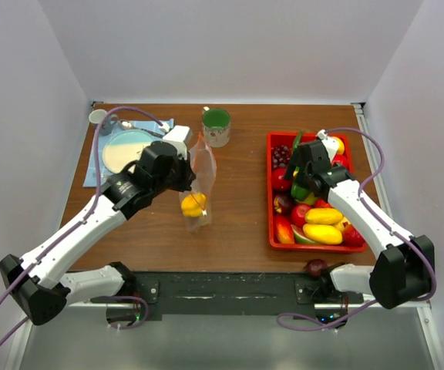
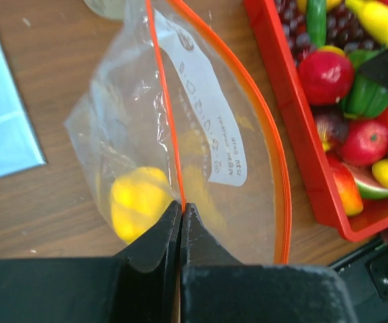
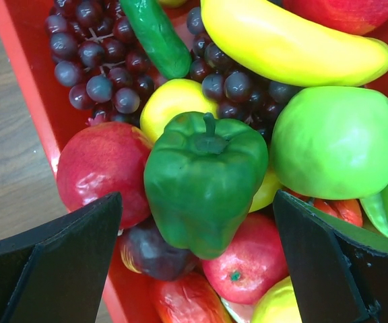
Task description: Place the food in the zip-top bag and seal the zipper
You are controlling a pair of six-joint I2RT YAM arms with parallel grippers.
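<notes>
The clear zip-top bag (image 1: 200, 179) stands mid-table with its mouth held open. A yellow toy fruit (image 1: 193, 204) lies inside it and also shows in the left wrist view (image 2: 137, 200). My left gripper (image 2: 181, 205) is shut on the orange-red zipper strip (image 2: 167, 114) of the bag's near lip; the far lip (image 2: 280, 161) bows away. My right gripper (image 3: 197, 215) is open above the red tray (image 1: 271, 208) of food, its jaws on either side of a green toy pepper (image 3: 204, 178) without touching it. Grapes (image 3: 96, 64), a banana (image 3: 295, 47) and a green apple (image 3: 335, 141) lie around it.
A green-filled mug (image 1: 216, 126) stands behind the bag. A plate (image 1: 126, 149) on a blue mat (image 1: 93, 171) with a small white cup (image 1: 98, 116) is at the back left. A dark purple fruit (image 1: 315, 267) lies off the tray near the right arm's base.
</notes>
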